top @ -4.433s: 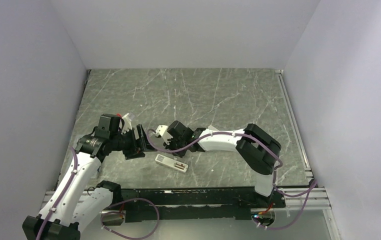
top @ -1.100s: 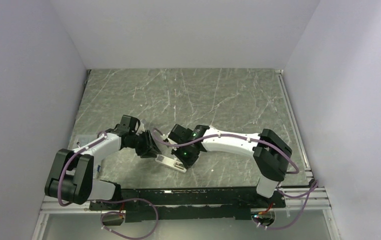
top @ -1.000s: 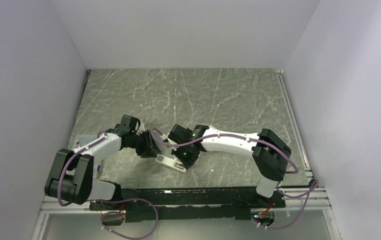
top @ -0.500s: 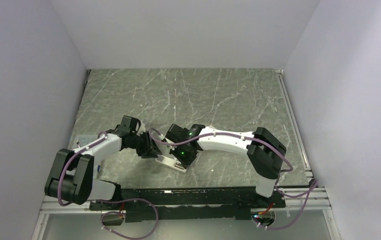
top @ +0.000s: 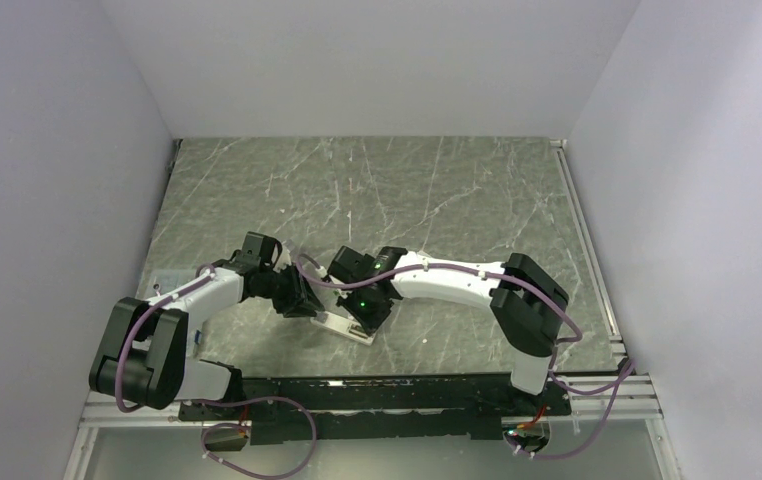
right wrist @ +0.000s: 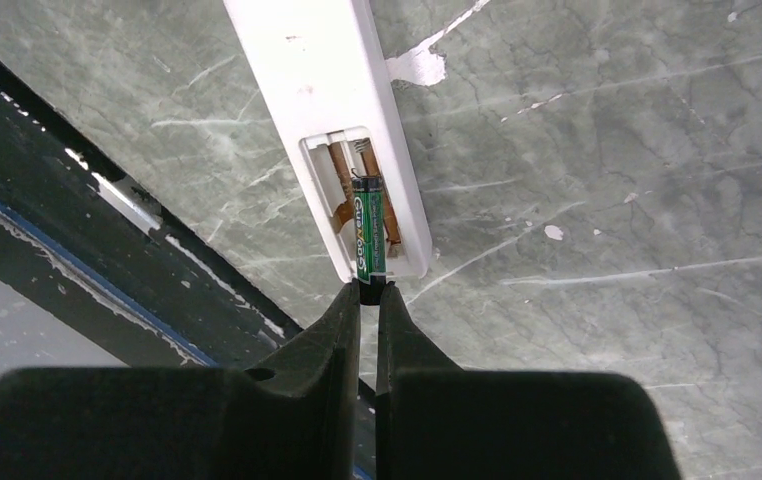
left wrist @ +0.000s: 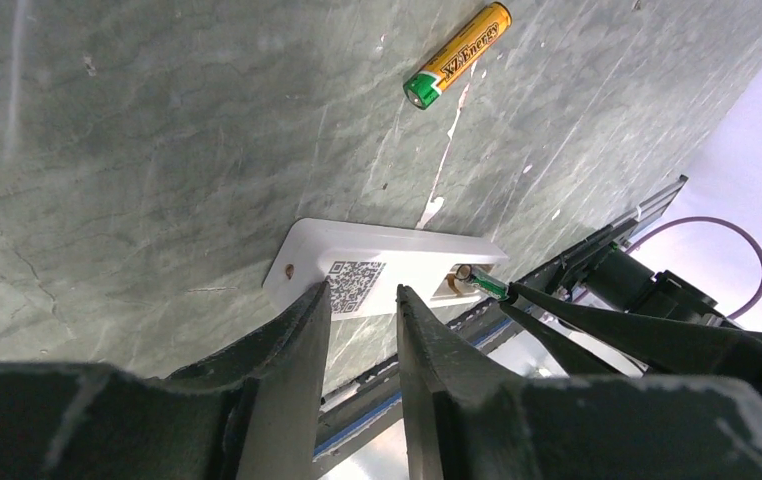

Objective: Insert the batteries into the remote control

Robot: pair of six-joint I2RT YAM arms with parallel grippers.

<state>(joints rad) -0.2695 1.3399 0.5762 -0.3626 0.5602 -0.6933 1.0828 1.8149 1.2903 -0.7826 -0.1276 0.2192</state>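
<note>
The white remote control (top: 346, 327) lies back-up on the marble table, its battery compartment (right wrist: 362, 205) open at the end nearest my right gripper. My right gripper (right wrist: 368, 290) is shut on the tail of the green battery (right wrist: 368, 235), which tilts into that compartment. The left wrist view shows this battery (left wrist: 482, 286) at the remote's (left wrist: 387, 265) right end. My left gripper (left wrist: 362, 292) has its jaws a narrow gap apart, tips against the remote's long edge by the QR label, nothing between them. The orange-gold battery (left wrist: 457, 55) lies loose beyond the remote.
The black rail (top: 377, 390) along the table's near edge runs on the near side of the remote and both grippers. Both arms (top: 437, 275) meet over the remote. Plain walls close in the table on three sides.
My left jaws have narrowed a lot at the remote's edge. The right gripper has shifted right and toward the rail with the green battery, at the compartment.
</note>
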